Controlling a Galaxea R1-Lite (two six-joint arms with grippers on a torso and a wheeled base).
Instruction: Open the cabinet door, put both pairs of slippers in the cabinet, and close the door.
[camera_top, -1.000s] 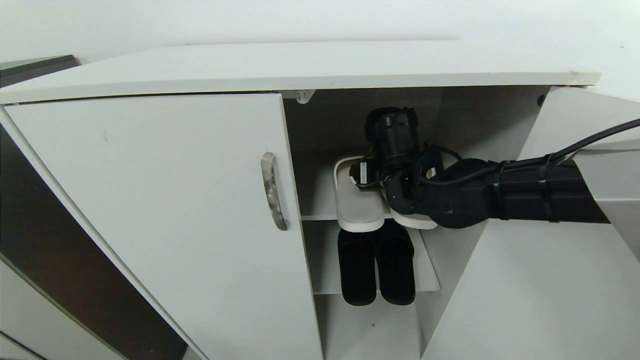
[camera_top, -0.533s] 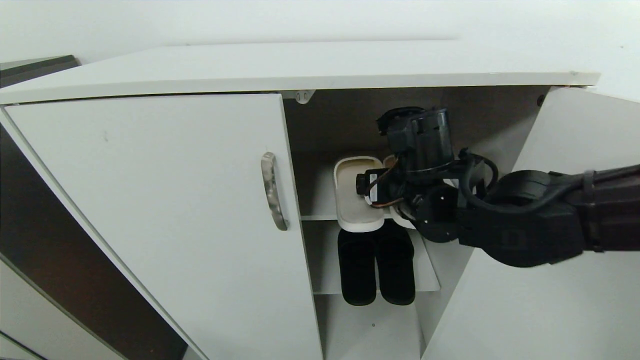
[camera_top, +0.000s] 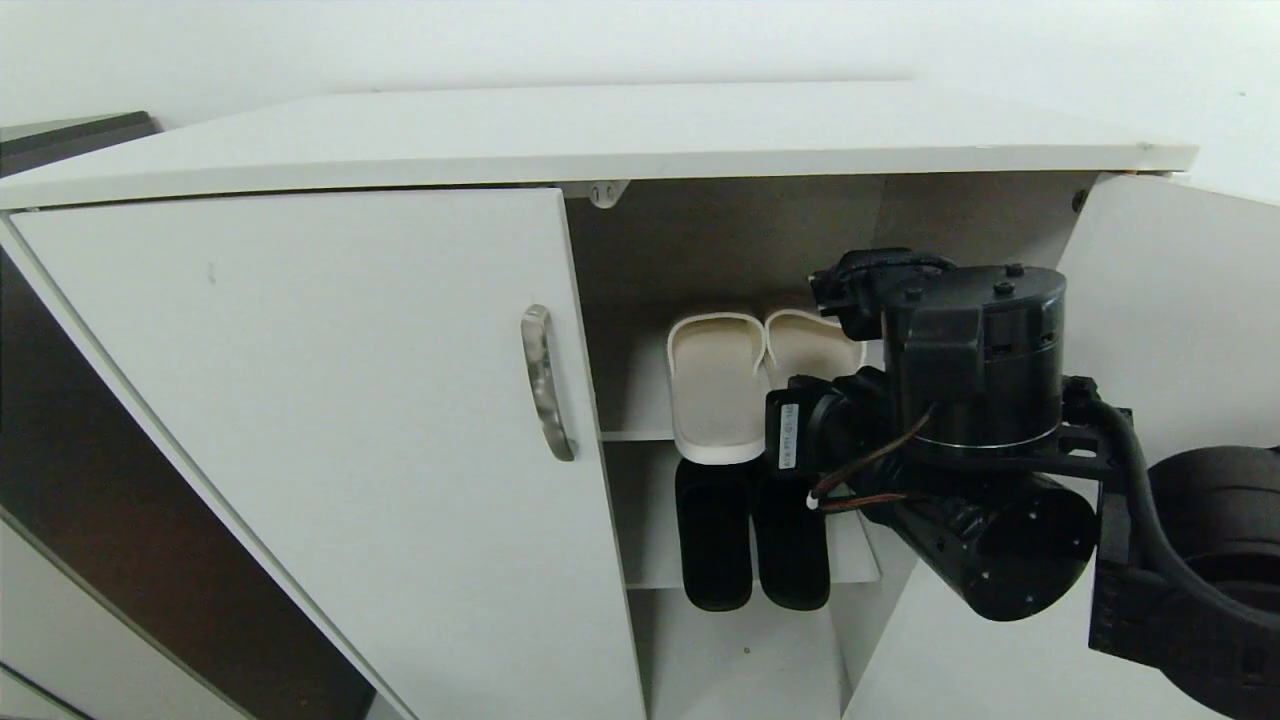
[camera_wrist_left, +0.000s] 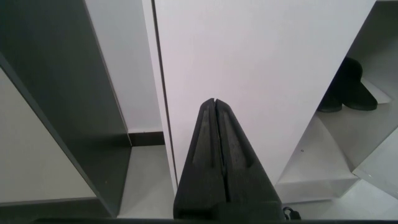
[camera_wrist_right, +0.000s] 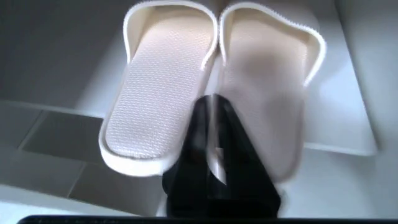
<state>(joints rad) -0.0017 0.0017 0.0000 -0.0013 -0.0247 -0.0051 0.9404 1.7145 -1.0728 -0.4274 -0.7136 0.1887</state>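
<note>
Inside, the white cabinet (camera_top: 600, 130) holds both pairs. The white slippers (camera_top: 715, 385) lie side by side on the upper shelf (camera_top: 632, 435), their near ends jutting past its front edge. The black slippers (camera_top: 750, 540) lie side by side on the lower shelf (camera_top: 650, 583), directly beneath the white pair and also overhanging the edge. The left door (camera_top: 300, 420), with its metal handle (camera_top: 545, 385), is closed. The right door (camera_top: 1160, 290) stands swung open.

The right gripper (camera_wrist_right: 214, 102) hangs just in front of the white slippers, lined up with the seam between the two. Its jaws are pressed together on nothing, though that view is blurred. A small white label (camera_top: 787, 437) sits on the right arm's wrist, its print too small to read.

The left gripper (camera_wrist_left: 215, 102) has its jaws clenched with nothing between them. It points at the outer face of the closed left door, and the black slippers show past that door's edge.
</note>
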